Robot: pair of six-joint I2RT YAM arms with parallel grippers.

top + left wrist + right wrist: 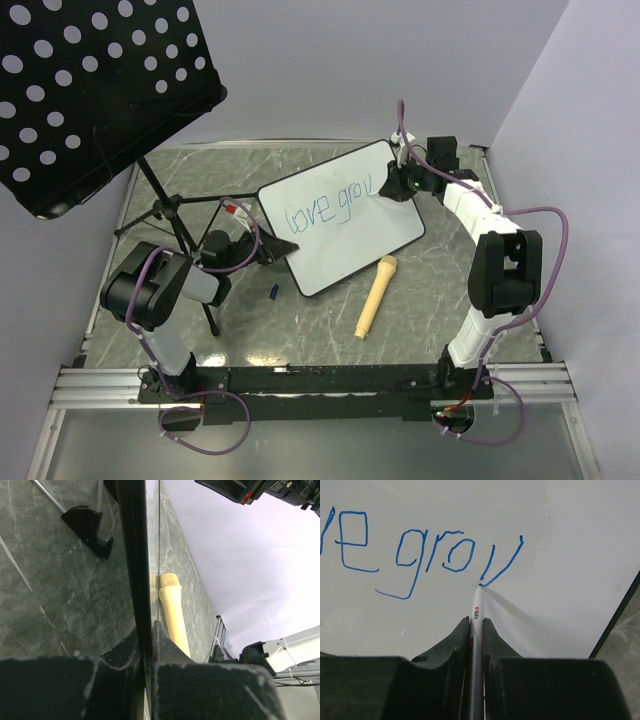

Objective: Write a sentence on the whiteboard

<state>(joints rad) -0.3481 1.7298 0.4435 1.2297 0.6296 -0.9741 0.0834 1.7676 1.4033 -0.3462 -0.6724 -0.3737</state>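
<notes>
Pinching a marker (477,602), the right gripper (476,626) touches its tip to the whiteboard's (560,525) blue letters (432,555); the left gripper (148,629) clamps the whiteboard's edge.

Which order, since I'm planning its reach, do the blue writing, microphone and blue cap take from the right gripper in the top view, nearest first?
1. Blue writing, on the whiteboard, at the marker held by the right gripper.
2. Microphone, lying below the board.
3. Blue cap, farther left.
</notes>
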